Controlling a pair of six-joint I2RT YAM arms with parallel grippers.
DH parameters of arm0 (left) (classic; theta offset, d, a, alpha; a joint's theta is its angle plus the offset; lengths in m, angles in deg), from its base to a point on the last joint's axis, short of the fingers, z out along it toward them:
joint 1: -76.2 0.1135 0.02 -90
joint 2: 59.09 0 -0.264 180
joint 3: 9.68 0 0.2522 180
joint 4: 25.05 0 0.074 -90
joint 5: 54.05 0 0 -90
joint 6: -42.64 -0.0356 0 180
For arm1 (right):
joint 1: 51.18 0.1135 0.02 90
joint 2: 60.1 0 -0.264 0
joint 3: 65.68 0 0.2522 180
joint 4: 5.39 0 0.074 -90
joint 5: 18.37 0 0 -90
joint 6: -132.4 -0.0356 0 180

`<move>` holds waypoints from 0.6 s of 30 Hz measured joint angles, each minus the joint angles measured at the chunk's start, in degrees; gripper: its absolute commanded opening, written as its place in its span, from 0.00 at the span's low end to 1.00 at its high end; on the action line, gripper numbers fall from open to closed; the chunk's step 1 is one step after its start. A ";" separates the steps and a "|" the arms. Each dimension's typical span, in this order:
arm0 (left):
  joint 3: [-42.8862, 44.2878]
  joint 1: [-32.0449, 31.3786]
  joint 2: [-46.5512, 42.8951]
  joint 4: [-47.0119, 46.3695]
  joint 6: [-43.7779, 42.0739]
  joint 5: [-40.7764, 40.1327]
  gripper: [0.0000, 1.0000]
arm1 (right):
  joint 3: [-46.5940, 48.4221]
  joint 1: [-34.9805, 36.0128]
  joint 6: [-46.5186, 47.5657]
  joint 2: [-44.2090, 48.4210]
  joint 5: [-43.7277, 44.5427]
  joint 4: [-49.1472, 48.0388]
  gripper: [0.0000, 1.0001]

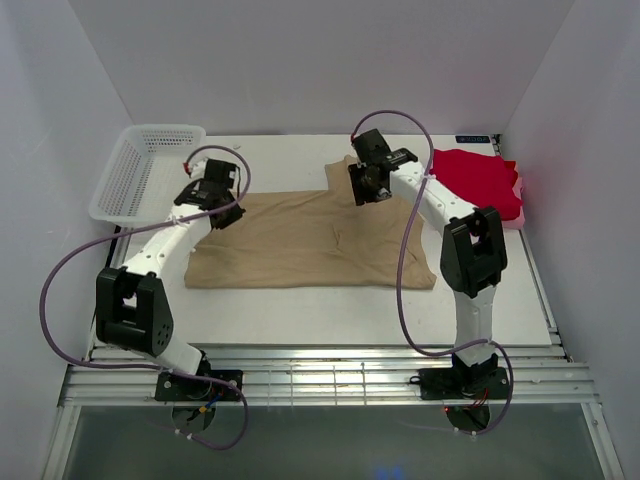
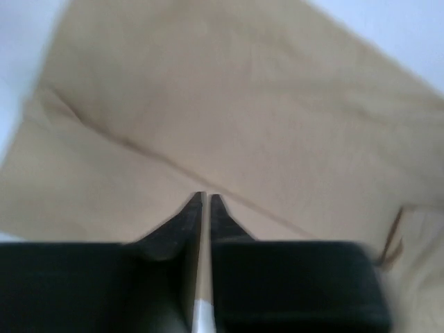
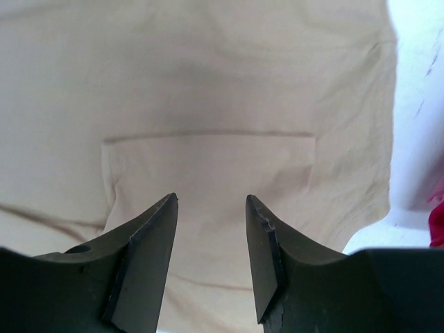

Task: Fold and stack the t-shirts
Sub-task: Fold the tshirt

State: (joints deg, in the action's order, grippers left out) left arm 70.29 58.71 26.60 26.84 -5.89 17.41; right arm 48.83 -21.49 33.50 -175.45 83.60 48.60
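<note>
Top external: left tool [image 1: 228, 214] pressed together at left edge of tan t-shirt [image 1: 300, 248], right tool [image 1: 368, 192] spread at far edge.

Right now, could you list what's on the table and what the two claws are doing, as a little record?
Tan-beige cloth t-shirt: spread out, centre of table
Bright red cloth t-shirt: far right corner
White plastic mesh basket: far left corner
Left gripper: over tan shirt, nearly shut, nothing visibly held
Right gripper: open above tan shirt, holding nothing
</note>
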 measured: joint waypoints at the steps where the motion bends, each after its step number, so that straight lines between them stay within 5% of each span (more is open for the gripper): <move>1: 2.34 2.32 1.49 -0.74 -1.31 0.24 0.36 | 1.77 -0.63 -0.07 -1.07 -0.17 0.42 0.50; 5: 10.95 8.41 8.15 -2.58 -5.40 -0.24 0.49 | 10.10 -3.34 0.13 -6.67 -0.42 0.79 0.50; 11: 19.52 11.61 20.13 -3.69 -9.53 -0.28 0.49 | 21.42 -7.39 0.61 -15.63 -1.88 -0.15 0.50; 18: 23.87 14.78 30.21 -3.65 -11.65 -1.27 0.49 | 21.59 -11.65 1.05 -20.26 -5.75 -6.75 0.56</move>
State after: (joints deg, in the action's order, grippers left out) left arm 94.16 73.48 56.80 23.19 -17.54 16.14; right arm 70.43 -33.14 34.55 -195.71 77.85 41.84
